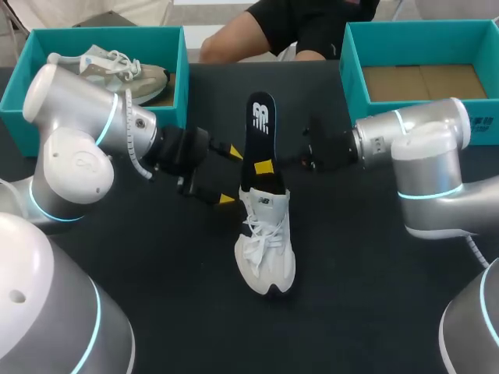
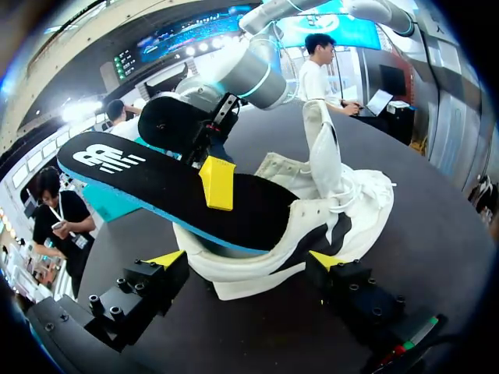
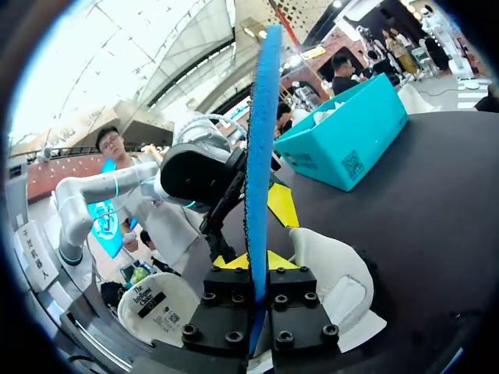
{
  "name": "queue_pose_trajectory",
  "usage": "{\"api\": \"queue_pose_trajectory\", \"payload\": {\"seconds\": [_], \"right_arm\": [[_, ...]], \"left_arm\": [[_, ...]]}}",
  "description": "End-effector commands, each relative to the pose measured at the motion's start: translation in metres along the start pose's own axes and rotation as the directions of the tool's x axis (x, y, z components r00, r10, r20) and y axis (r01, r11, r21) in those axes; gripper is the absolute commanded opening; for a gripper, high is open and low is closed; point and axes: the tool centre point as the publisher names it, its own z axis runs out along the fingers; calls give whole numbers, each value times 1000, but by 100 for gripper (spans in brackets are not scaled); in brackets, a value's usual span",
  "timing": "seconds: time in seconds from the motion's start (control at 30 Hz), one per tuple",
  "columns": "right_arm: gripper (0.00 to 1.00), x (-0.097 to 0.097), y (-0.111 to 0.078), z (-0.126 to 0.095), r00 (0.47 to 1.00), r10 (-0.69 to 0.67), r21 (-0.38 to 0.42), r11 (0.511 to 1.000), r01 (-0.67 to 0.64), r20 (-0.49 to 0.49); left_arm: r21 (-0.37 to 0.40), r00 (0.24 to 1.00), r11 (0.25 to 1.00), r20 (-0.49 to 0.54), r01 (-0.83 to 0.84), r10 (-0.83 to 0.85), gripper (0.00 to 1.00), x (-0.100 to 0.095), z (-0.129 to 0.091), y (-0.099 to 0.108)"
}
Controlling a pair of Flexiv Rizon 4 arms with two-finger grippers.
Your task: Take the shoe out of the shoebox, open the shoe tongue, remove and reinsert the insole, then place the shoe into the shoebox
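Shoe (image 1: 265,249) is out on the table (image 1: 156,265), sole down, toe toward the robot, its tongue (image 2: 320,140) standing upright; the insole (image 1: 260,128) is only partly in it, one end tucked into the shoe's opening, the rest rising out past the shoe's heel, black face up, blue edge showing. The right gripper (image 1: 263,166) comes in from the shoe's right and is pinching the insole just beyond the heel; one yellow tip sits on the black top face, the other finger underneath. From its own wrist camera the insole stands edge-on, clamped between its fingers (image 3: 234,261). The left gripper (image 1: 230,176) is on the shoe's left, level with the heel, fingers spread wide and gripping nothing; in its own view (image 2: 245,259) one tip is by the back of the heel and the other by the side of the sole, with the shoe just ahead of them; whether either tip touches, I cannot tell. The left box (image 1: 183,70) lies well beyond the shoe to its left, holding a second shoe (image 1: 129,74); the right box (image 1: 351,62) lies well beyond the shoe to its right, brown card on its floor.
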Motion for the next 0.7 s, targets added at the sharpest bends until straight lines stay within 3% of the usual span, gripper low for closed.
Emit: {"api": "queue_pose_trajectory", "payload": {"seconds": [0.03, 0.23, 0.37, 0.43, 0.57, 0.7], "right_arm": [[0, -2, -13, 2, 999, 47, 73, 996, -47, -4], [0, 11, -46, 1, 990, 139, 111, 984, -138, -4], [0, 15, -55, 2, 987, 161, 111, 981, -160, -5], [0, 16, -54, 1, 987, 159, 103, 982, -158, 0], [24, 15, -42, 2, 991, 131, 100, 986, -131, 6], [26, 13, -32, 0, 995, 98, 104, 990, -99, 8]], "left_arm": [[-2, 1000, 1000, 0, -1, 1, 100, 0, 0, 0], [-2, 1000, 1000, 0, -1, 1, 100, 0, 0, 0], [-2, 1000, 1000, 0, -1, 1, 100, 0, 0, 0], [-2, 1000, 1000, 0, -1, 1, 100, 0, 0, 0], [-2, 1000, 1000, 0, -1, 1, 100, 0, 0, 0], [-2, 1000, 1000, 0, -1, 1, 100, 0, 0, 0]]}}
